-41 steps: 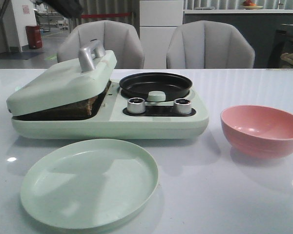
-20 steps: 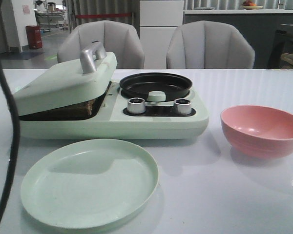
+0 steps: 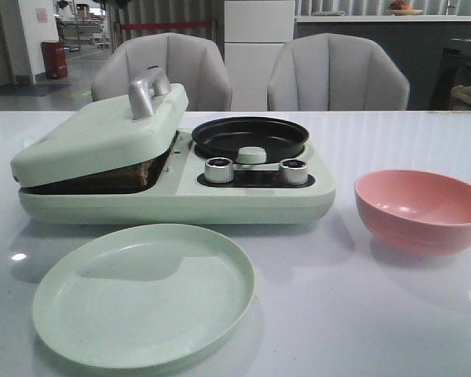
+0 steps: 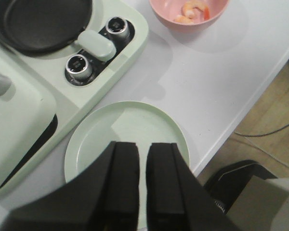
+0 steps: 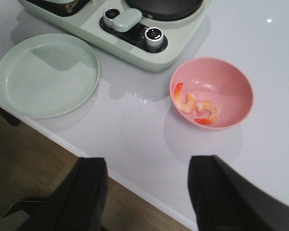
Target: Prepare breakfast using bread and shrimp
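Sitting at the left of the white table [image 3: 392, 314], the pale green breakfast maker [image 3: 173, 169] has its hinged lid [image 3: 102, 133] resting tilted on the bread [image 3: 145, 169], whose brown crust edge shows in the gap under the lid's right end. A silver handle [image 3: 147, 88] stands on top of the lid. To the right of the lid, on the same appliance, the black round pan [image 3: 250, 136] sits with its pale green knob [image 3: 251, 155] between 2 silver dials [image 3: 218, 170].

In front of the appliance lies the pale green plate [image 3: 144, 293], bare. The left gripper [image 4: 142, 163] hangs above this plate's near edge in the left wrist view, its 2 black fingers [image 4: 123, 173] pressed almost together with only a thin slit between them and nothing pinched. The bread is well apart from it, under the lid beyond the plate.

Farther right stands the pink bowl [image 3: 421, 210], near the appliance's right end but not touching it. The shrimp [image 5: 196, 109], 2 curled pale pieces with orange-red tips, lie side by side on the bowl's floor. The right gripper [image 5: 147, 192] hovers past the table's front edge, over wooden floor [image 5: 48, 168], its fingers [image 5: 89, 190] spread wide and holding nothing. The bowl with the shrimp lies ahead of it, nearer to 1 finger than the other, well clear of both.
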Robot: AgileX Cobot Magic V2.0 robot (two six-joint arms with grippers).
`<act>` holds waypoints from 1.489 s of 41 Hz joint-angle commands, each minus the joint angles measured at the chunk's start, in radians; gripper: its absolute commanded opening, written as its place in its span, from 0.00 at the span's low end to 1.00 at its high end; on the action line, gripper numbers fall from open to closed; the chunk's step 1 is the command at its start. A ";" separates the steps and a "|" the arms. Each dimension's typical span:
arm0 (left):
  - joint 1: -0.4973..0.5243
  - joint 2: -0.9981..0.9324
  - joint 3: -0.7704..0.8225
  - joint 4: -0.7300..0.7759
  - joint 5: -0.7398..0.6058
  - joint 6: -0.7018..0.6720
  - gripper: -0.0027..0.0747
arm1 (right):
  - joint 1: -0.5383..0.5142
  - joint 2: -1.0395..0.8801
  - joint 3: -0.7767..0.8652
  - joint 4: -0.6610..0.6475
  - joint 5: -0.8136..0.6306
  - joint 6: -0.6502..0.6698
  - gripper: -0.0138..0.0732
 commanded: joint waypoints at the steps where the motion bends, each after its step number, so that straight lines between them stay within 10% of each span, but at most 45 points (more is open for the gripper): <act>1: -0.009 -0.102 0.039 0.013 -0.102 -0.084 0.25 | -0.004 0.000 -0.024 -0.007 -0.083 -0.001 0.71; 28: -0.009 -0.378 0.263 0.011 -0.142 -0.162 0.25 | -0.079 0.263 -0.071 -0.266 -0.042 0.200 0.71; 45: -0.009 -0.372 0.263 0.013 -0.142 -0.162 0.25 | -0.495 0.549 -0.161 0.113 -0.121 -0.173 0.71; 61: -0.009 -0.372 0.263 0.011 -0.142 -0.162 0.25 | -0.521 0.838 -0.281 0.158 -0.207 -0.255 0.71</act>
